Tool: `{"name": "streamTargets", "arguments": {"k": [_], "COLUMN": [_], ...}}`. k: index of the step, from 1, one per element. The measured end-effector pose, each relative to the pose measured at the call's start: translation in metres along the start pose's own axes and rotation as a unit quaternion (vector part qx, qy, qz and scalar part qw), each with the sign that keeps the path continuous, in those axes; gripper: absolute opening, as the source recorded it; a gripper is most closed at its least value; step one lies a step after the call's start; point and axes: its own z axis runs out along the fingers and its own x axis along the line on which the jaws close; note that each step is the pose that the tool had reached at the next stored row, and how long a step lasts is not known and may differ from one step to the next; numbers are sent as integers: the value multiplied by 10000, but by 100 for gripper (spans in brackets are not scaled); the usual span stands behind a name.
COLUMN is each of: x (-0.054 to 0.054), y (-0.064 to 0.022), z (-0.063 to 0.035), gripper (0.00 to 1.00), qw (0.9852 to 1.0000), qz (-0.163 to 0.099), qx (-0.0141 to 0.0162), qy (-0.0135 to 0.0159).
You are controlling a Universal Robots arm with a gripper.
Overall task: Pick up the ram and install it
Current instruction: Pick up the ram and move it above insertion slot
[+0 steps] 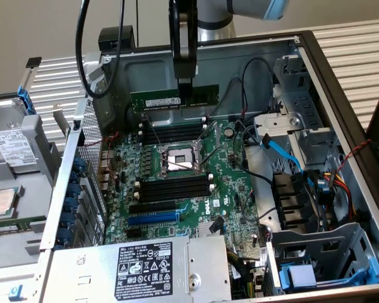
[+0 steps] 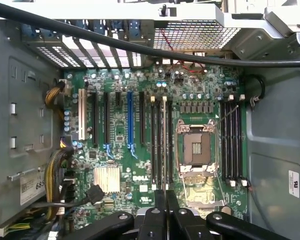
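The ram (image 1: 158, 100), a long green stick with a white label strip, hangs level in the air above the far end of the motherboard (image 1: 230, 189) inside the open computer case. My gripper (image 1: 185, 95) comes straight down from above and is shut on the stick near its middle. Below it lie black memory slots (image 1: 174, 132), then the open CPU socket (image 1: 177, 158) and a second bank of slots (image 1: 174, 186). In the wrist view my black fingers (image 2: 154, 207) are pressed together, and a thin pale edge (image 2: 163, 145) runs out from them over the memory slots (image 2: 155, 145) beside the CPU socket (image 2: 196, 147).
The case walls (image 1: 341, 126) ring the board. A blue expansion slot (image 1: 153, 219) and the power supply box (image 1: 164, 268) sit at the near end. A blue cable (image 1: 284, 151) and wire bundles lie at the exterior view's right, near a drive cage (image 1: 322, 259). Loose parts (image 1: 12, 151) lie outside the case.
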Motion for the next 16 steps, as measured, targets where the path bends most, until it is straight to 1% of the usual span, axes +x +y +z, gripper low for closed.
{"name": "streamTargets", "arguments": {"k": [2,7,11,13,14,16], "x": [-26,-81,-117,-130,-135,-147], "y": [2,7,9,9,10,15], "z": [11,40,66,78,84,92], "gripper": [12,12,12,12,12,12], "qw": [10000,9999,9998,9998,9998,9998], "qz": [-2,-6,-8,-9,-9,-7], "qx": [12,42,55,57,59,59], "qy": [-31,-118,-186,-208,-214,-215]}}
